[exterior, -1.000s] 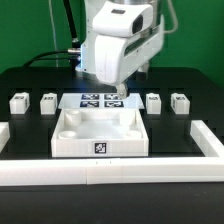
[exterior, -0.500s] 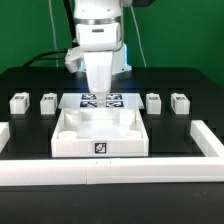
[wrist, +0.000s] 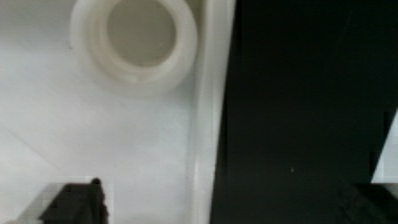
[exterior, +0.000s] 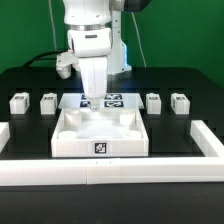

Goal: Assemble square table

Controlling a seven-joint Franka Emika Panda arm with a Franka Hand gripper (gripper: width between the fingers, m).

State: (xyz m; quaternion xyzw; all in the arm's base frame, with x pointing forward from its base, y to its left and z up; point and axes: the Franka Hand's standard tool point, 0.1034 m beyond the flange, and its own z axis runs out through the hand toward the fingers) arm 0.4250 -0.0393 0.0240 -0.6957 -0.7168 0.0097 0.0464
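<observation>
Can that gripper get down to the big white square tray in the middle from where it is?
Probably yes. The gripper hangs just above the far rim of the big white square plastic tray, and nothing seems to lie between them.

Close over the square tray [wrist: 71, 120]: its pale, blurred plastic fills about half the frame. A round raised ring [wrist: 134, 40] with a hollow centre is sunk in it near one edge of the frame. The tray's straight rim [wrist: 206, 120] runs the full length of the picture and divides white from the black table surface [wrist: 302, 100] beside it. One dark gripper finger [wrist: 71, 205] juts in at a corner over the white plastic, far from the frame's middle, the grip spread wide. A thin white sliver [wrist: 388, 150] at the opposite edge is too cropped to identify.
</observation>
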